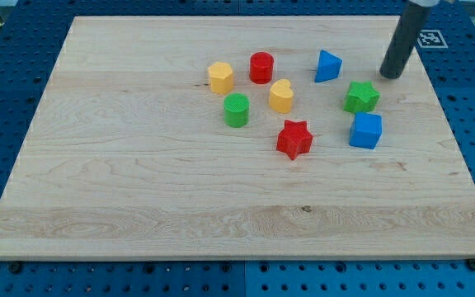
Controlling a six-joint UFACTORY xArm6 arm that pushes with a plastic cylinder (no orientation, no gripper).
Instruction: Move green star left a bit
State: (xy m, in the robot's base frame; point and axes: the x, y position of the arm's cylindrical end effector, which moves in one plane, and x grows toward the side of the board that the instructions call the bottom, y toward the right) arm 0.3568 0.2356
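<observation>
Green star-shaped block (361, 96) is seen near the wooden tabletop's (138, 181) upper right, just above a blue cube (366, 130). My tip (391, 76) (a plain dark rod, nothing held) is placed just up-right of it, apart, untouched. The rod is slanted toward the view's top right.

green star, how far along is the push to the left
Nothing looks done yet: the green star sits untouched near the view's right, between the blue triangular block and the blue cube. In hand: my tip is up and to the right of the star, apart from it. Left: bring the tip to the star's right side and nudge it slightly left, toward the yellow heart.
</observation>
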